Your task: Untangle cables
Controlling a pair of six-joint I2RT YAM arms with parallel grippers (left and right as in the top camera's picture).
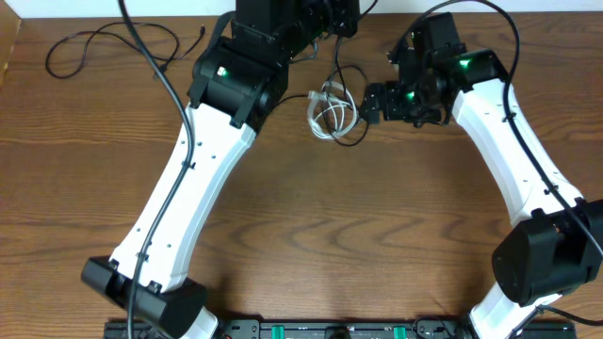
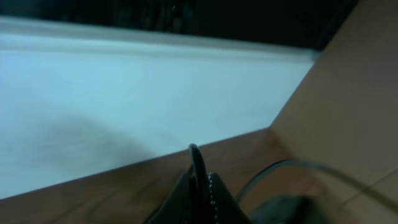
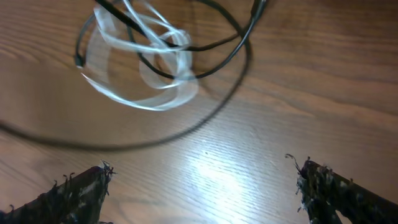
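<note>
- At the far left of the table (image 1: 311, 235) you have a loose black cable (image 1: 85, 45). It lies in an open loop, its long axis runs left to right, and its thin tail trails off towards the left arm.
- From overhead, your left gripper (image 2: 200, 177) is out of view beyond the top edge. In the left wrist view its fingers (image 2: 214, 196) are pressed together on a thin black cable (image 2: 197, 158) that rises from between them. That view is dim and blurred, and a second cord beside it shows only as a grey arc.
- The white coiled cable (image 1: 330, 111) sits at the top centre, between the two wrists. Its loops are bunched, with the long axis running roughly near to far. You cannot make out which way its plug ends face.
- The black cable threads through the coil, curves around its right side and climbs towards the top edge.
- Your right gripper (image 1: 375, 102) sits just right of the coil, facing it. In the right wrist view its fingers (image 3: 84, 190) stand wide apart, with nothing but bare wood between them. The coil (image 3: 149, 62) lies ahead of them, crossed by the black strand and partly cut off at the top.
</note>
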